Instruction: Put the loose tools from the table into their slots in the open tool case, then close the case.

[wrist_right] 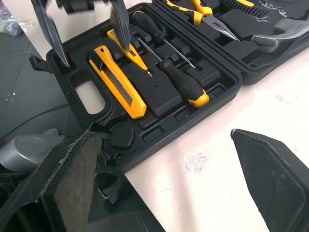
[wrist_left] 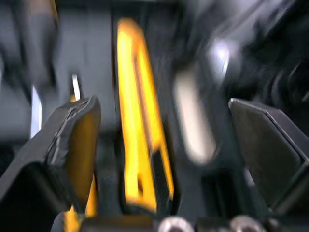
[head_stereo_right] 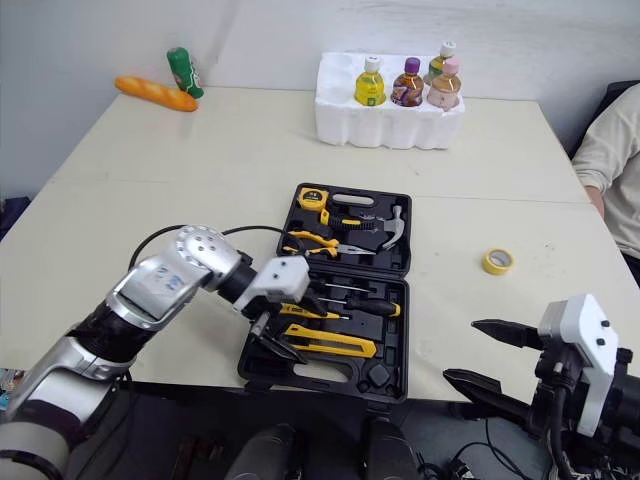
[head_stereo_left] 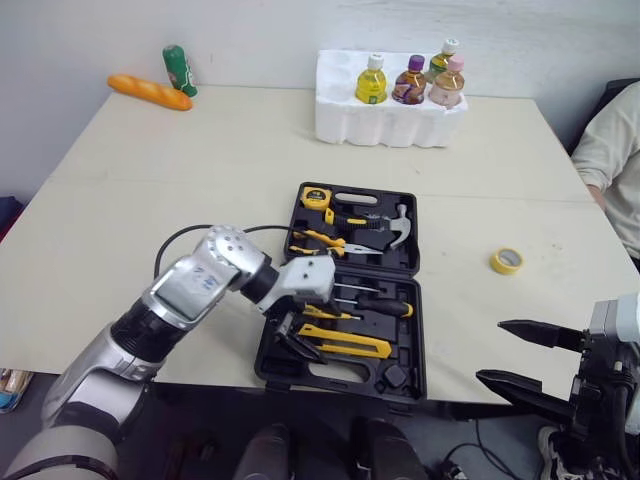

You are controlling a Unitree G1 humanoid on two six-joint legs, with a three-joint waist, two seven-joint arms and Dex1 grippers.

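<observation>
The black tool case (head_stereo_left: pixel 415 345) lies open near the table's front edge. Its far half holds a tape measure (head_stereo_left: pixel 316 196), pliers (head_stereo_left: pixel 320 240) and a hammer (head_stereo_left: pixel 398 228). The near half holds a screwdriver (head_stereo_left: pixel 385 305) and a yellow utility knife (head_stereo_left: pixel 345 343). My left gripper (head_stereo_left: pixel 290 335) hangs open over the near half's left side, astride the utility knife (wrist_left: pixel 137 121), holding nothing. A yellow tape roll (head_stereo_left: pixel 507 261) lies loose on the table right of the case. My right gripper (head_stereo_left: pixel 520 360) is open and empty, over the front right of the table.
At the back of the table, a white foam tray (head_stereo_left: pixel 390 125) holds several bottles. A bread loaf (head_stereo_left: pixel 150 92) and a green bottle (head_stereo_left: pixel 180 70) lie at the back left. A person's sleeve (head_stereo_left: pixel 615 150) shows at the right edge.
</observation>
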